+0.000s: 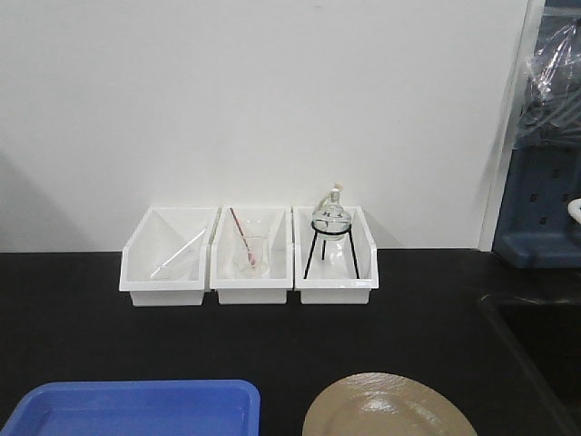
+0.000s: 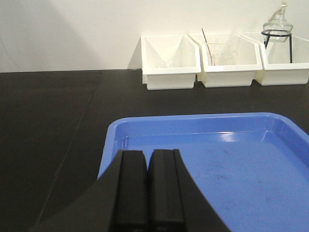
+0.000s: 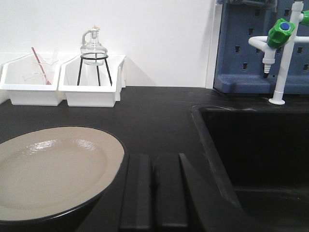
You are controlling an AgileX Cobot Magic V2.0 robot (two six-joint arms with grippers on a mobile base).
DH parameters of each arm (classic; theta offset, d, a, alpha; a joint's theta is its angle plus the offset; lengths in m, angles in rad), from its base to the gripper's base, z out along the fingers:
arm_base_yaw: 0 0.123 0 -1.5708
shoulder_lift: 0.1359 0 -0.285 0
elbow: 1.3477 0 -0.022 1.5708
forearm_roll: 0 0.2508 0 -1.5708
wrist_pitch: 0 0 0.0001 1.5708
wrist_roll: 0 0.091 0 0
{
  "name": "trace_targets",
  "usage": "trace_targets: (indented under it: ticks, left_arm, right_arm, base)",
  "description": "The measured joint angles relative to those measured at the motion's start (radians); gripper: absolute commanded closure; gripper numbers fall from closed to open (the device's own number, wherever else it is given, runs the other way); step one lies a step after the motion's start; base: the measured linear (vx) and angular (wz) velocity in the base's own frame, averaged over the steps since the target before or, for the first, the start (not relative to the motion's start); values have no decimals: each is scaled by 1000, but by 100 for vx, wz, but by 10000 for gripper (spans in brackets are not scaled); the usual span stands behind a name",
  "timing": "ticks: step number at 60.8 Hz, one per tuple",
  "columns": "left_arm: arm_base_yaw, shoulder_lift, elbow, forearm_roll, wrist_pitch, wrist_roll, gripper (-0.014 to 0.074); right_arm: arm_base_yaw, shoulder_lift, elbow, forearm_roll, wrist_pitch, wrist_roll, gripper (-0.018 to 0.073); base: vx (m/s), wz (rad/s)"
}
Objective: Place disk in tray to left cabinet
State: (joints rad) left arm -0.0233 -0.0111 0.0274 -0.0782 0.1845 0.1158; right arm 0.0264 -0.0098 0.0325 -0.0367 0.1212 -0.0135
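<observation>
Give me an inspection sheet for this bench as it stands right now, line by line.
Surface: black countertop, matte.
Job's things: blue tray bare where visible; tan disk rests on the counter right of it, apart; cabinet not in view.
Clutter: three white bins against the wall; the middle one holds a beaker with a red rod, the right one a round flask on a black tripod.
Grippers: left gripper shut, empty; right gripper shut, empty.
Cables: nothing seen.
Surroundings: white wall, black sink, green-handled tap, blue pegboard.

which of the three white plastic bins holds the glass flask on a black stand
The rightmost white plastic bin, nearest the black sink; the middle bin holds a clear beaker with a red rod.
</observation>
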Motion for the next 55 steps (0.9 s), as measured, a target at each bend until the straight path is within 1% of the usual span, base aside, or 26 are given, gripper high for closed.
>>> trace_targets:
  ticks: [55]
  left_arm:
    - [0,0,0,0,0,0,603]
  right_arm:
    - [0,0,0,0,0,0,565]
  base:
    - [0,0]
